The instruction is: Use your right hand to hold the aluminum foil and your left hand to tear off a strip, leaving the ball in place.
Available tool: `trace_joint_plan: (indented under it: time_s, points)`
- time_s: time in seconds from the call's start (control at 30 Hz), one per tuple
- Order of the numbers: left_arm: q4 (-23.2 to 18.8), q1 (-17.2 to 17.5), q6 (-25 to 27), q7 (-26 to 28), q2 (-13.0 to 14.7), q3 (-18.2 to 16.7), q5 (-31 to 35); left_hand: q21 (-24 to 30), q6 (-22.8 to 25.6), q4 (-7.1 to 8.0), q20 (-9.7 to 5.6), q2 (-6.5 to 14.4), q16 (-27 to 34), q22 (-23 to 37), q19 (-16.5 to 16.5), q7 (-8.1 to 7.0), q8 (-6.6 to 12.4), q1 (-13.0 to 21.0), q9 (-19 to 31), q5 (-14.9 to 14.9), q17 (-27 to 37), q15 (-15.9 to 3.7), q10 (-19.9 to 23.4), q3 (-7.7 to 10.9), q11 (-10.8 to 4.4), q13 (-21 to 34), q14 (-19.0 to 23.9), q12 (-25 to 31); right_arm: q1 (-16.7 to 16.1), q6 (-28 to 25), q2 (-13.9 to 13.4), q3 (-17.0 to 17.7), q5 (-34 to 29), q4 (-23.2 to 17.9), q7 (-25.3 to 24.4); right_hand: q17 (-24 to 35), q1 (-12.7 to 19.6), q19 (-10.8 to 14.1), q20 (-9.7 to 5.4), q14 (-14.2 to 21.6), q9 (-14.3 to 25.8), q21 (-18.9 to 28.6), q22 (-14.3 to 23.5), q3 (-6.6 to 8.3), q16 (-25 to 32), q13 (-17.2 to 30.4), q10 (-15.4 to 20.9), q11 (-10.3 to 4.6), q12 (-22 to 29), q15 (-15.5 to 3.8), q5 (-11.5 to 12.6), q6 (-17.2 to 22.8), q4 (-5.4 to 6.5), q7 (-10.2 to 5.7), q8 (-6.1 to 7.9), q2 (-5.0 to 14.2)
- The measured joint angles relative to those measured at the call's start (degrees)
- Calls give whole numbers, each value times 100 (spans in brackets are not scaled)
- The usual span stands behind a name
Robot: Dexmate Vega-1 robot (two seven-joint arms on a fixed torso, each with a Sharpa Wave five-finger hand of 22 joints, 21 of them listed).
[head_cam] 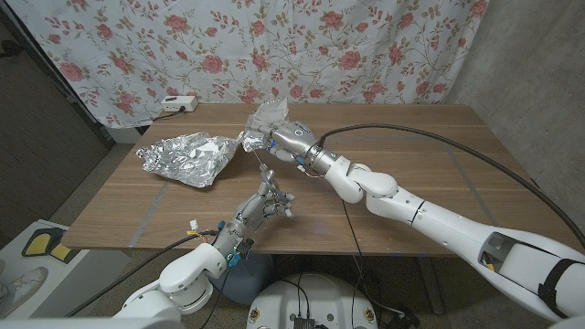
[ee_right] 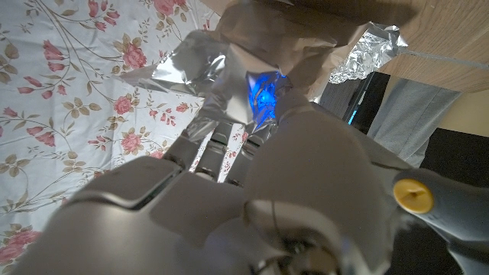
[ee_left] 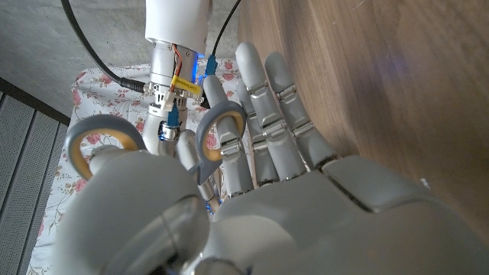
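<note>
While the wooden counter (head_cam: 439, 155) runs wide and bare to the robot's right of the arms, most of what lies on it sits toward its far left part. Behind its far edge hangs a floral curtain (head_cam: 274, 46). The crumpled sheet of aluminum foil (head_cam: 187, 157) lies spread on the left half, close to the left edge, its near side open to bare wood. The right hand (head_cam: 274, 135) grips a bunched clump of foil (ee_right: 229, 69) raised just beside the sheet's right end, near the far edge. The left hand (head_cam: 270, 203) hovers near the front edge, holding a pair of scissors by the finger loops. A white power strip (head_cam: 179, 103) rests at the far left edge.
</note>
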Motion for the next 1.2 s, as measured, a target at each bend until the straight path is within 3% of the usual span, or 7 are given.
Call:
trace_joint_plan:
  time_s: [1.2]
  points:
    - [57,-28,-110,86,-58,45,-33,65,53,0,-22,29,47,-53,-21,-10,-102,-29,53,0,-26,-22,19,1,19,1,-22,1,-165,157,-132,68,-130,-148,-194,53,-1,0,0,39,1,0,0,-24,0,-45,-10,-10,24,-19,0,22,24,-23,0,-2]
